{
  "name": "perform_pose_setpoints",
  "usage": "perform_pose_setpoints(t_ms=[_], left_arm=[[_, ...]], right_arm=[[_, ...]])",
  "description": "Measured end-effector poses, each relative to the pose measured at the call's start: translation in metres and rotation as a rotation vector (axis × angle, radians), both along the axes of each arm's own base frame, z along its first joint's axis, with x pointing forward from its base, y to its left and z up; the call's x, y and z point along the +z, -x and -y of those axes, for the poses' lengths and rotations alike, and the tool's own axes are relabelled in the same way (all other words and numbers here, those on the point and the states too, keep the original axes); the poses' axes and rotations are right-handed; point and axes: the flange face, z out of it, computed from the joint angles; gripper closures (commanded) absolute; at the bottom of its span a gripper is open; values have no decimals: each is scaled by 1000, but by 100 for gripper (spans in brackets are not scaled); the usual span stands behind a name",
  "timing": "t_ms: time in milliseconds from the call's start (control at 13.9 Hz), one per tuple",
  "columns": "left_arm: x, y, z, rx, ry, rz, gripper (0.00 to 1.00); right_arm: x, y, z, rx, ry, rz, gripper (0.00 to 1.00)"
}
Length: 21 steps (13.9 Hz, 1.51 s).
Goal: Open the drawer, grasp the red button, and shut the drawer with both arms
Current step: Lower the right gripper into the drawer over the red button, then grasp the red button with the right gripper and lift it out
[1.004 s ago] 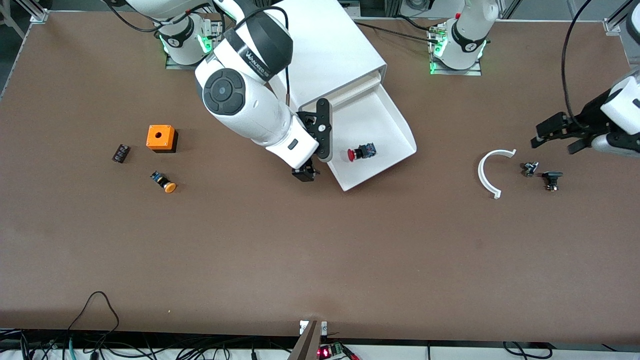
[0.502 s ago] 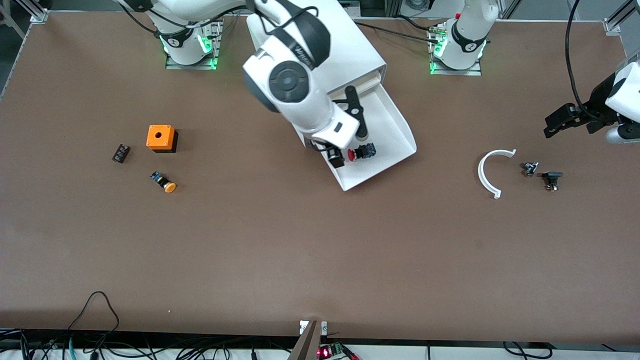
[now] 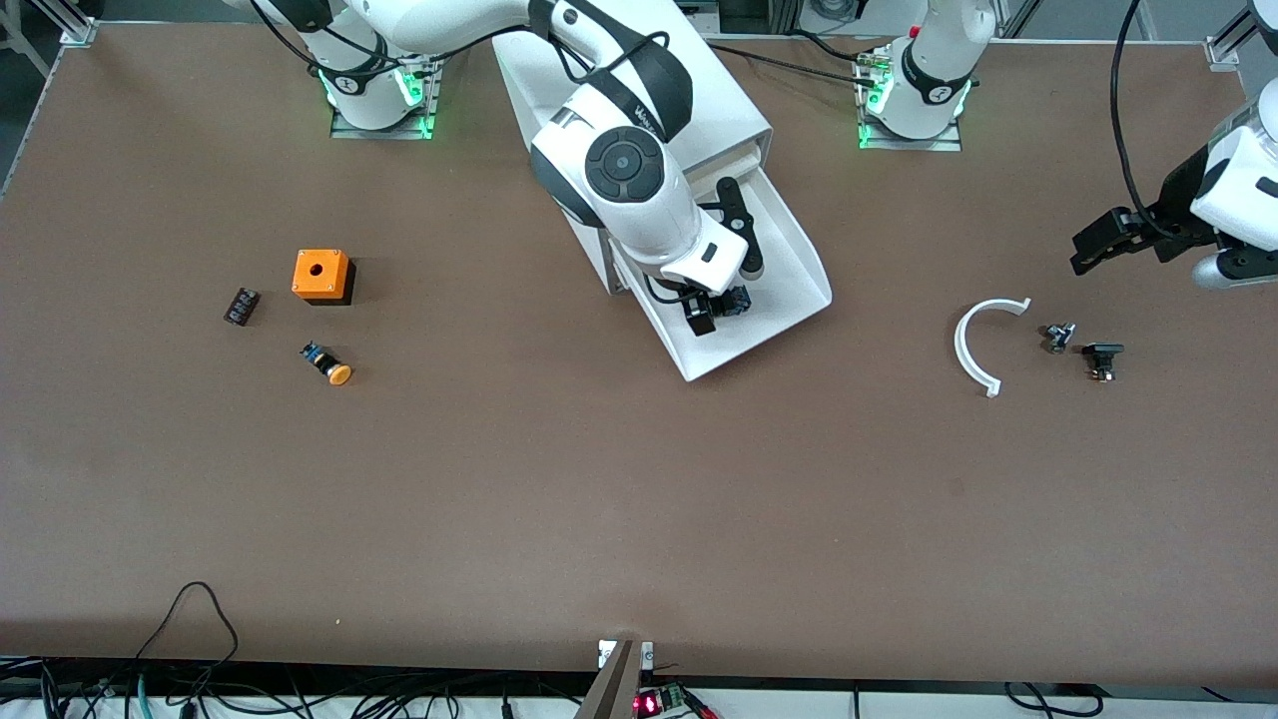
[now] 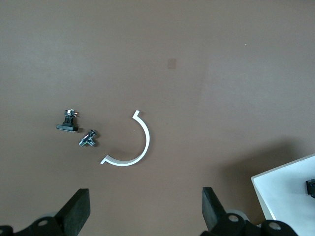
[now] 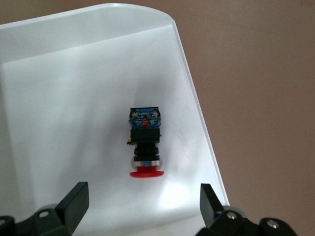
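Note:
The lowest drawer of the white cabinet is pulled out. The red-capped button lies on its side on the drawer floor; in the front view its cap is hidden under my right hand. The right wrist view shows the whole button in the drawer. My right gripper hangs open over the button, its fingers set wide apart and empty. My left gripper is open and empty above the table at the left arm's end, its fingers wide apart.
An orange box with a hole, an orange-capped button and a small black part lie toward the right arm's end. A white arc and two small dark parts lie toward the left arm's end.
My right arm swung from beside the drawer's edge to over the drawer, and its gripper now covers the button's red cap. My left gripper shifted slightly.

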Motion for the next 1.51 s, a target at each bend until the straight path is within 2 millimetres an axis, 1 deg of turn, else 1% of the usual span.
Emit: perform_pose_setpoints(t_ms=[215,861,1004,1291,1506], left_arm=[[2,0,1,-2,0,3,0],[3,0,1,-11,0,6,0],[3,-1,1,-32,0,5,0],[3,-1,-3,-60,0,4,0],[2,-1,-3,-66,0,3,0]], right_arm=[[-13,-1,-7,-4,-17,14,0],[-28,6,-7,17,53,-11,0],[-33,11,-11,25,56,-15,0],[-49,20,-23,20,55,-17,0],[-57,21,-26,-3,63,-18,0]])
